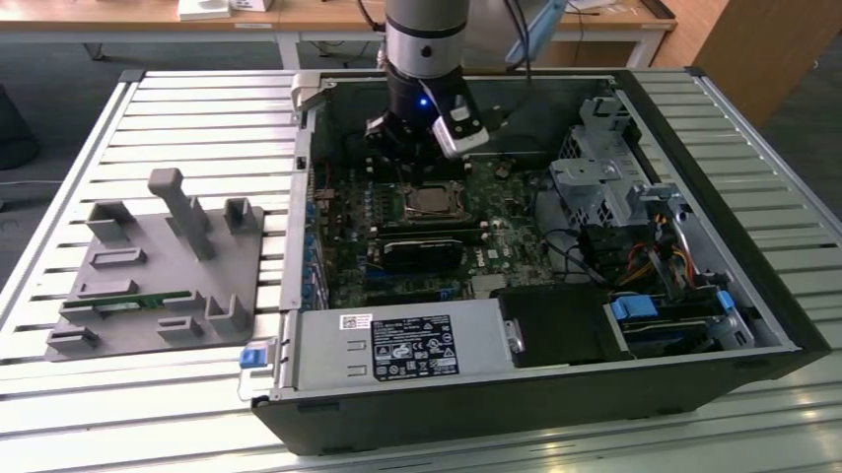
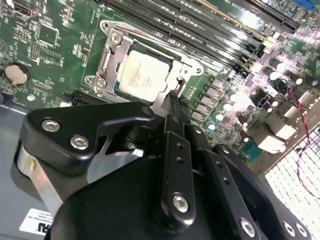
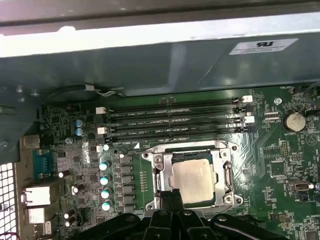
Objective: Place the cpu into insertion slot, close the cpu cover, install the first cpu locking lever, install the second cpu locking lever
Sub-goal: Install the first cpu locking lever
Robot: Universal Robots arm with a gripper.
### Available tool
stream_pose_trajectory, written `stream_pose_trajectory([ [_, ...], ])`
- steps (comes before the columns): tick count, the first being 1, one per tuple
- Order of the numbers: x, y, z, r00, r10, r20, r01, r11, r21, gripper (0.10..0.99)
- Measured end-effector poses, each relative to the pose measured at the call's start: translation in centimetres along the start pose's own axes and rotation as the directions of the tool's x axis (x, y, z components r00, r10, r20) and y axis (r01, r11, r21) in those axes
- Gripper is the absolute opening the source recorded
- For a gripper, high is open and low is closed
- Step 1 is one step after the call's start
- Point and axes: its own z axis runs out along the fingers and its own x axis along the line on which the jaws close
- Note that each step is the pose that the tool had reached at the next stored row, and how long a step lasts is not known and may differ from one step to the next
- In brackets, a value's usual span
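While the matte tan-silver square cpu (image 3: 194, 181) lies flat, framed by the thin steel cpu cover (image 3: 161, 173), the black gripper (image 3: 171, 194) is pinched together, holding nothing visible.

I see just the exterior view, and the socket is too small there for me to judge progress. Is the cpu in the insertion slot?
Observer: Yes. In both wrist views the cpu lies flat in the insertion slot.
Operator: Is the cover down?
Observer: Yes. The cpu cover lies flat over it, and its window frames the cpu's face.
Operator: Where exactly is the gripper?
Observer: The gripper is at the cover's edge, on the side away from the long memory slots.
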Motion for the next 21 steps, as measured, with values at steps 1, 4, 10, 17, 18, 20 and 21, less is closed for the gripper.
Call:
stream_pose_trajectory([
  [1,0.11,0.0,0.0,1.0,0.0,0.006,0.0,1.0,-0.001,0.106],
  [4,0.71,-0.06,0.0,0.9998,-0.001,0.0185,0.002,1.0,-0.002,0.106],
  [10,2.33,-0.18,-0.04,0.9998,-0.001,0.0212,0.001,1.0,-0.003,0.106],
  [17,3.06,-0.16,-0.96,0.9997,-0.002,0.0226,0.002,1.0,-0.009,0.106],
  [18,3.28,-0.18,-0.97,0.9997,-0.002,0.0232,0.002,1.0,-0.009,0.106],
  [20,3.69,-0.19,-0.98,0.9997,-0.001,0.0236,0.002,1.0,-0.009,0.106],
  [21,3.87,-0.18,-0.98,0.9997,-0.001,0.0237,0.002,1.0,-0.009,0.106],
])
